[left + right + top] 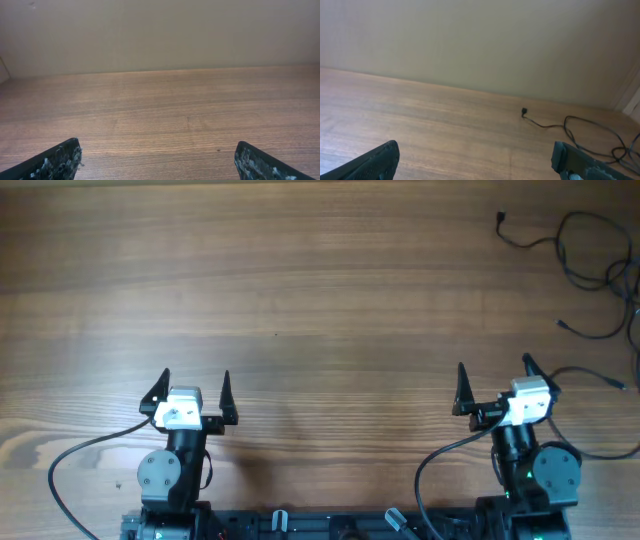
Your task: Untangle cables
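Thin black cables lie in loose loops on the table's right side, one end plug pointing left, another strand end lower down. The right wrist view shows the same cables ahead and to the right, with a plug. My right gripper stands open near the front edge, close to one of the cables. My left gripper is open at the front left over bare wood, far from the cables. Nothing is between either pair of fingers.
The wooden table stretches between and beyond both arms. Thicker black arm cables loop by each base at the front edge. A pale wall rises behind the table's far edge.
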Motion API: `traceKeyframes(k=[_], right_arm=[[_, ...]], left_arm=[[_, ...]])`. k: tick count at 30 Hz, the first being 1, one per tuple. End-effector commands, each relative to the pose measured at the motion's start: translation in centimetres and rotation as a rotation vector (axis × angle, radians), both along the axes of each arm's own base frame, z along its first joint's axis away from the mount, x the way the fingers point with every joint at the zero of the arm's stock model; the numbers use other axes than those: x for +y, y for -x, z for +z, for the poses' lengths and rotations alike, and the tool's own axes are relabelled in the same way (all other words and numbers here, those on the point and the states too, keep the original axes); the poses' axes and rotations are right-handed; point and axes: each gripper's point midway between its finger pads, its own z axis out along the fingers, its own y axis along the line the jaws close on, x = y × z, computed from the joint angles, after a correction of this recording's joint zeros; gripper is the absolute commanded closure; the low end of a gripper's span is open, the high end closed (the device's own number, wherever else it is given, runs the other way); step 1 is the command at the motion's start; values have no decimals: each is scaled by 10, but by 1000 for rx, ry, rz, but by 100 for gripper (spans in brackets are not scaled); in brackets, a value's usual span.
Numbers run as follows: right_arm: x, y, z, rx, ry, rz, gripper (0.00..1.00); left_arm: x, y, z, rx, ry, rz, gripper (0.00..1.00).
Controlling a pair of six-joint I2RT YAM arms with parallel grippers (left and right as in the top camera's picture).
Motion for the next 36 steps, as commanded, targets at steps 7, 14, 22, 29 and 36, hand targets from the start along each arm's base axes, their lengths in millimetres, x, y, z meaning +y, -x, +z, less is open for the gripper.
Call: traceKeyframes(k=[7, 14, 22, 29, 36], right_arm=[[2, 1, -19, 0, -21, 13, 0], [-1, -3, -32, 20, -82, -1, 0], [-3, -5, -43, 39, -147, -20, 0], [-5, -5, -43, 36, -166, -29, 0], [-6, -5, -43, 34, -147, -34, 0]], left_arm=[[2, 0, 0, -5, -8, 10, 0], [2, 0, 0, -5, -8, 10, 0], [2, 0, 0, -5, -8, 10, 0], [2, 0, 0, -5, -8, 10, 0], [2, 0, 0, -5, -8, 10, 0]])
